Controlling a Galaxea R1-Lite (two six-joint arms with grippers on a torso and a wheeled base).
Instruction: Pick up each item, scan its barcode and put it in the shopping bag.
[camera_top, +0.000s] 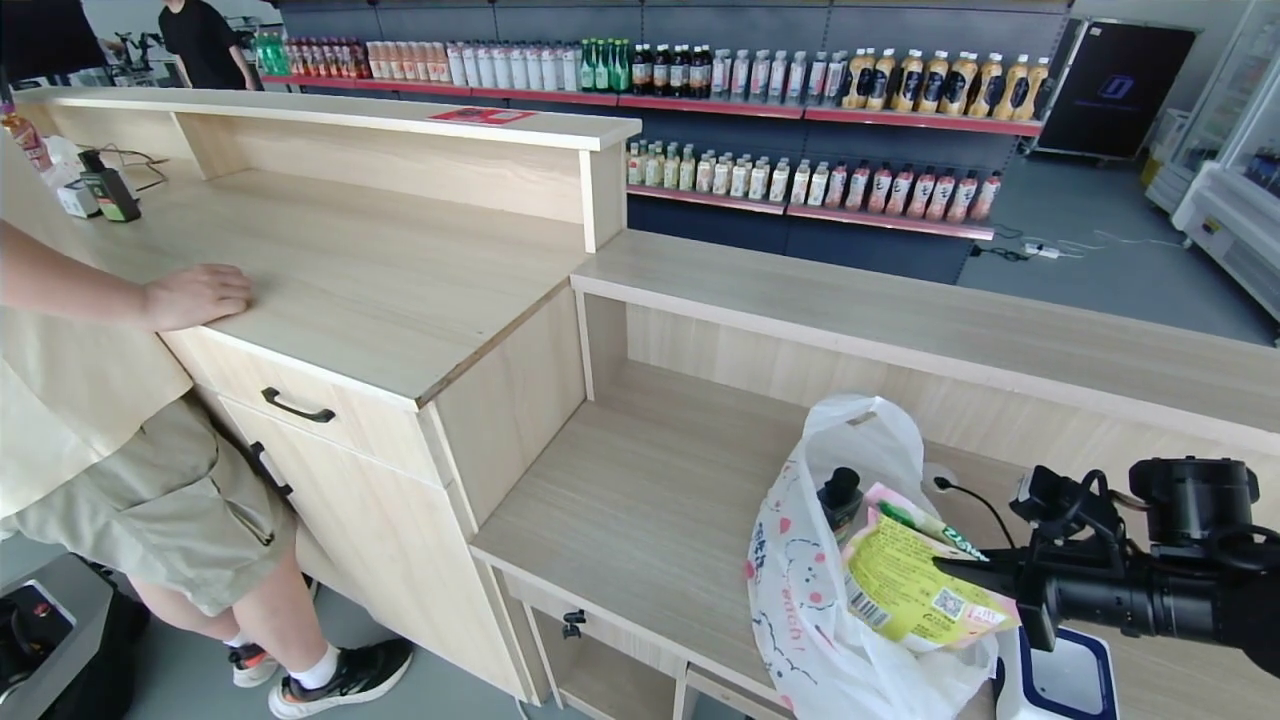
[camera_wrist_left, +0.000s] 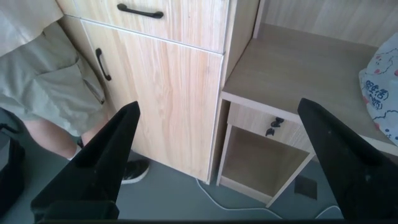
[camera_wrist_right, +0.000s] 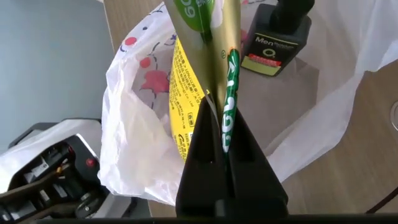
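A white patterned shopping bag (camera_top: 800, 590) stands open on the low wooden counter (camera_top: 640, 500) at the right. Inside it stands a dark bottle (camera_top: 840, 495), also seen from above as the bottle (camera_wrist_right: 277, 40). My right gripper (camera_top: 947, 568) is shut on a yellow-green snack packet (camera_top: 900, 580), held edge-up in the mouth of the bag (camera_wrist_right: 134, 124). The packet (camera_wrist_right: 199, 74) is pinched between the fingers of that gripper (camera_wrist_right: 217, 106). My left gripper (camera_wrist_left: 217, 162) hangs open with nothing in it, low in front of the cabinet door (camera_wrist_left: 161, 93).
A white and blue scanner stand (camera_top: 1065, 675) sits beside the bag at the counter's front edge. A person stands at the left with a hand (camera_top: 195, 295) on the higher counter (camera_top: 350, 270). A small black knob (camera_wrist_left: 273, 124) sits above an open cubby below.
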